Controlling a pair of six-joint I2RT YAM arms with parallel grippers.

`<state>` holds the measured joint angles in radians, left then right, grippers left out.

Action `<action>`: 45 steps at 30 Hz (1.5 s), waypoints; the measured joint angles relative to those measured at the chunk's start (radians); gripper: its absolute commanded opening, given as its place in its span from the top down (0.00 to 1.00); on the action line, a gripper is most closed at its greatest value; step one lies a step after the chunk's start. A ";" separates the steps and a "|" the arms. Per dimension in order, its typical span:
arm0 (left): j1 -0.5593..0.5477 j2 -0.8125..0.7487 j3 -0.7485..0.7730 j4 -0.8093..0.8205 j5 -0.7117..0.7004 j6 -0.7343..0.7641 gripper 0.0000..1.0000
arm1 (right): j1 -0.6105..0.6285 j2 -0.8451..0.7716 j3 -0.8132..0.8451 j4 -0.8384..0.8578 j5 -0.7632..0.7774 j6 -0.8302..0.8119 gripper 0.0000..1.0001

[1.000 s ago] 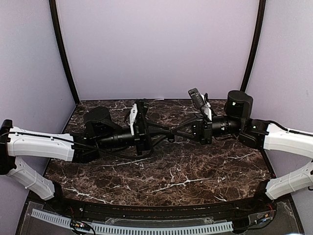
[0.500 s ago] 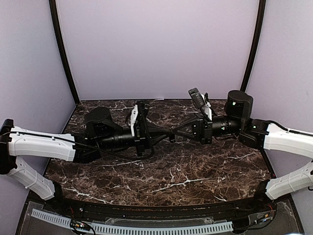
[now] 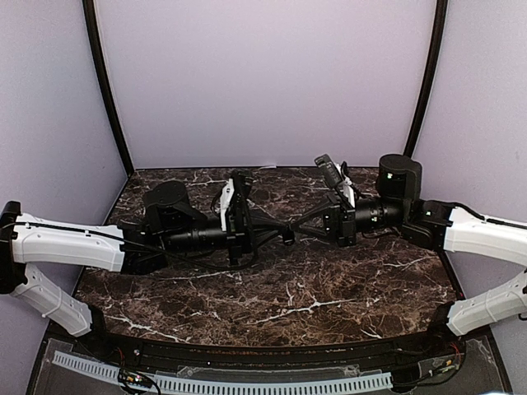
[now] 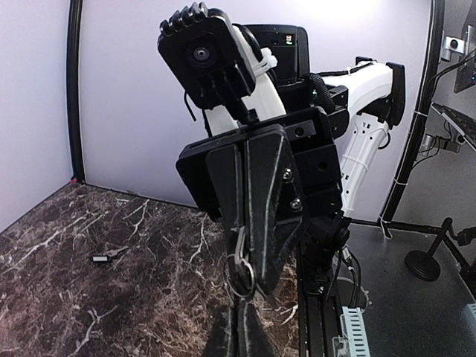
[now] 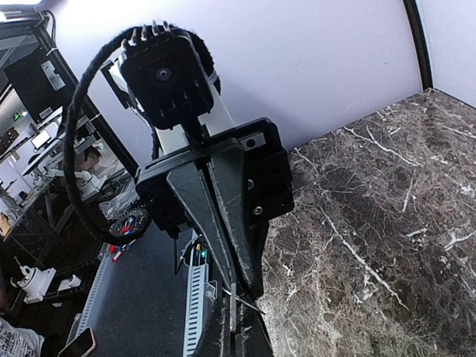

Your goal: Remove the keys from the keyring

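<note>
Fingers of left gripper (image 3: 287,229) and right gripper (image 3: 296,226), closed, seemingly both pinch keyring (image 4: 240,271); key (image 4: 109,255) lies apart on table (image 3: 329,288).

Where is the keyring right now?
In the left wrist view's centre, the keyring hangs in mid-air, pinched at the right gripper's tip, just above the left gripper's tips.

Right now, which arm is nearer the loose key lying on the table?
Right. The key lies on the table past the left gripper tips, off to one side of the right gripper, toward the table's far edge.
</note>
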<state>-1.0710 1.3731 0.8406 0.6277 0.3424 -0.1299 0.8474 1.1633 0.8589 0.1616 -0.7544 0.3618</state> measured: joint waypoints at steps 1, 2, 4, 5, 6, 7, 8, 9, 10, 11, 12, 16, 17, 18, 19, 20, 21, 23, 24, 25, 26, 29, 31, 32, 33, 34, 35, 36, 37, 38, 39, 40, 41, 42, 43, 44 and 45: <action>0.000 -0.004 0.001 -0.017 -0.001 -0.008 1.00 | 0.000 0.002 0.000 -0.007 0.000 -0.005 1.00; 0.000 -0.009 0.005 -0.043 -0.003 -0.018 1.00 | -0.001 0.006 0.000 -0.015 -0.001 -0.011 1.00; 0.000 -0.014 0.012 -0.088 -0.005 -0.037 1.00 | -0.003 0.014 0.000 -0.031 -0.001 -0.018 1.00; 0.000 -0.016 0.017 -0.118 -0.006 -0.051 1.00 | -0.006 0.019 0.000 -0.040 -0.002 -0.024 1.00; 0.000 -0.016 0.022 -0.138 -0.006 -0.060 1.00 | -0.008 0.023 0.000 -0.046 -0.003 -0.026 1.00; 0.000 -0.016 0.029 -0.166 -0.006 -0.076 1.00 | -0.012 0.029 0.000 -0.055 -0.005 -0.029 1.00; 0.001 -0.017 0.031 -0.179 -0.005 -0.087 1.00 | -0.014 0.035 0.000 -0.059 -0.006 -0.032 1.00; 0.003 -0.018 0.035 -0.197 -0.003 -0.098 1.00 | -0.015 0.042 0.000 -0.060 -0.008 -0.032 1.00; 0.005 -0.019 0.038 -0.214 -0.001 -0.113 1.00 | -0.016 0.048 0.000 -0.061 -0.010 -0.034 1.00; 0.010 -0.020 0.040 -0.227 0.004 -0.127 1.00 | -0.016 0.055 0.000 -0.062 -0.012 -0.035 1.00; 0.014 -0.021 0.040 -0.236 0.009 -0.138 1.00 | -0.017 0.061 0.000 -0.064 -0.013 -0.036 1.00; 0.031 -0.026 0.040 -0.262 0.035 -0.180 1.00 | -0.020 0.079 0.000 -0.069 -0.016 -0.040 1.00; 0.034 -0.027 0.040 -0.264 0.042 -0.191 1.00 | -0.022 0.081 0.000 -0.074 -0.016 -0.043 1.00; 0.040 -0.027 0.041 -0.266 0.049 -0.203 1.00 | -0.024 0.082 0.000 -0.081 -0.017 -0.046 1.00; 0.046 -0.027 0.043 -0.269 0.058 -0.214 1.00 | -0.025 0.082 0.000 -0.089 -0.019 -0.051 1.00; 0.055 -0.027 0.045 -0.274 0.068 -0.226 1.00 | -0.026 0.082 0.000 -0.098 -0.021 -0.060 1.00; 0.062 -0.027 0.050 -0.283 0.076 -0.236 1.00 | -0.026 0.082 0.000 -0.108 -0.023 -0.070 1.00; 0.073 -0.023 0.069 -0.302 0.096 -0.254 1.00 | -0.026 0.082 0.000 -0.127 -0.027 -0.093 1.00; 0.076 -0.018 0.082 -0.315 0.103 -0.260 1.00 | -0.026 0.082 0.002 -0.137 -0.029 -0.102 1.00; 0.080 -0.005 0.112 -0.340 0.116 -0.266 1.00 | -0.026 0.082 0.005 -0.152 -0.031 -0.116 1.00; 0.080 -0.004 0.116 -0.341 0.117 -0.267 1.00 | -0.026 0.082 0.010 -0.166 -0.031 -0.127 1.00; 0.080 0.015 0.154 -0.385 0.140 -0.266 1.00 | -0.027 0.084 0.035 -0.219 -0.029 -0.167 1.00; 0.081 0.022 0.164 -0.403 0.151 -0.265 1.00 | -0.029 0.084 0.051 -0.250 -0.026 -0.190 1.00; 0.082 0.022 0.165 -0.409 0.156 -0.264 1.00 | -0.029 0.084 0.056 -0.261 -0.025 -0.200 1.00; 0.082 0.022 0.165 -0.415 0.161 -0.262 1.00 | -0.029 0.084 0.060 -0.269 -0.024 -0.206 1.00; 0.082 0.022 0.165 -0.419 0.167 -0.261 1.00 | -0.029 0.085 0.063 -0.274 -0.024 -0.211 1.00; 0.082 0.022 0.165 -0.420 0.171 -0.259 1.00 | -0.029 0.085 0.063 -0.276 -0.024 -0.215 1.00; 0.082 0.022 0.165 -0.420 0.174 -0.257 1.00 | -0.029 0.085 0.064 -0.278 -0.024 -0.217 1.00; 0.082 0.022 0.165 -0.420 0.175 -0.256 1.00 | -0.029 0.086 0.064 -0.280 -0.024 -0.219 1.00; 0.082 0.022 0.165 -0.420 0.176 -0.256 1.00 | -0.029 0.088 0.064 -0.281 -0.024 -0.220 1.00; 0.082 0.022 0.165 -0.420 0.176 -0.256 1.00 | -0.029 0.090 0.065 -0.282 -0.025 -0.221 1.00; 0.082 0.022 0.165 -0.420 0.176 -0.255 1.00 | -0.029 0.092 0.065 -0.282 -0.025 -0.222 1.00; 0.082 0.022 0.165 -0.420 0.176 -0.254 1.00 | -0.029 0.094 0.065 -0.282 -0.026 -0.222 1.00; 0.082 0.022 0.165 -0.420 0.176 -0.251 1.00 | -0.027 0.097 0.066 -0.283 -0.026 -0.222 1.00; 0.082 0.023 0.165 -0.420 0.177 -0.248 1.00 | -0.027 0.101 0.068 -0.283 -0.027 -0.222 1.00; 0.082 0.023 0.165 -0.420 0.178 -0.245 1.00 | -0.025 0.104 0.071 -0.288 -0.027 -0.222 1.00; 0.082 0.023 0.165 -0.420 0.179 -0.241 1.00 | -0.024 0.107 0.075 -0.290 -0.027 -0.222 1.00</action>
<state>-0.9894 1.3956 1.0058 0.2073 0.5209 -0.3710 0.8234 1.2705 0.9337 -0.1287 -0.7811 0.1394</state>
